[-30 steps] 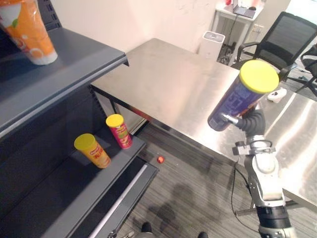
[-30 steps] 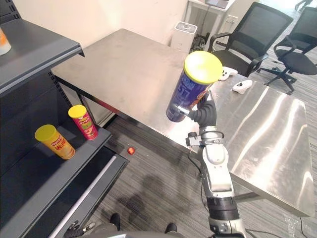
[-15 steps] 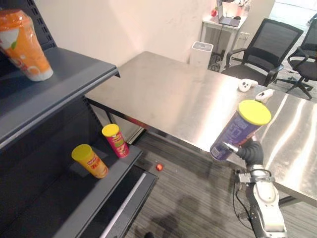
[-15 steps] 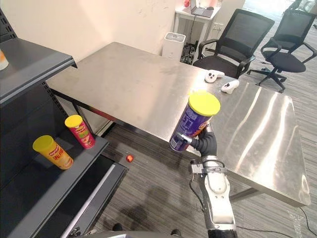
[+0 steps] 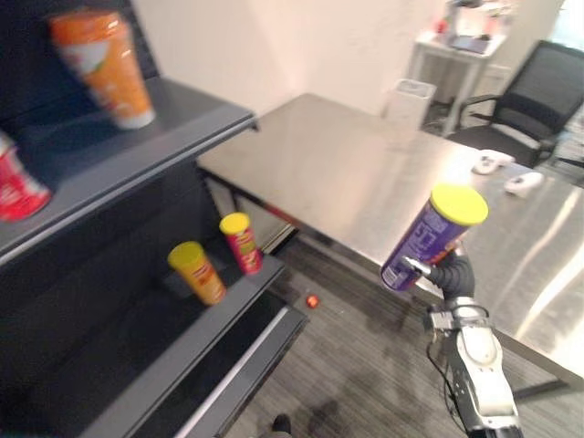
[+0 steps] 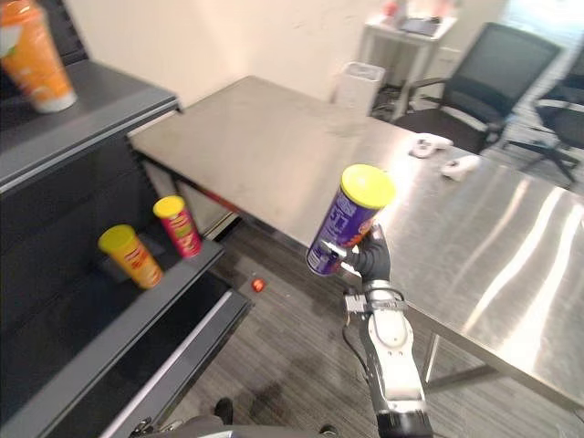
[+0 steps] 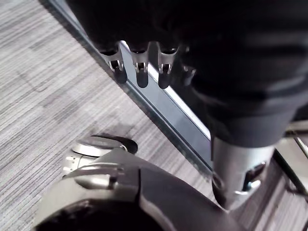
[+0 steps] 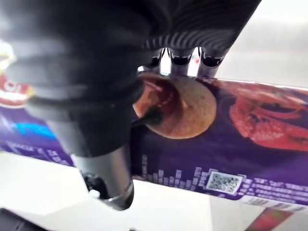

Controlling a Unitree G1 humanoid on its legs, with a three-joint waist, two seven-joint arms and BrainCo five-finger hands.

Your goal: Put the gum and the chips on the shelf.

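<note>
A purple chips can (image 5: 429, 235) with a yellow lid is tilted in the air over the floor, in front of the steel table's near edge. My right hand (image 5: 451, 271) is shut on its lower half. In the right wrist view the fingers (image 8: 181, 58) curl over the purple can (image 8: 231, 144). The dark shelf (image 5: 164, 365) stands to the left, well apart from the can. My left hand (image 7: 140, 67) hangs over the floor beside the shelf's base, fingers relaxed and empty.
On the lower shelf board stand a yellow can (image 5: 196, 272) and a red can (image 5: 242, 242). An orange can (image 5: 100, 64) stands on the upper board (image 5: 187, 128). A small red ball (image 5: 312, 300) lies on the floor. White controllers (image 5: 493, 162) rest on the steel table (image 5: 347, 164).
The camera has swung, showing more of the shelf. My right hand has come down and away from the camera, with the purple can in it throughout.
</note>
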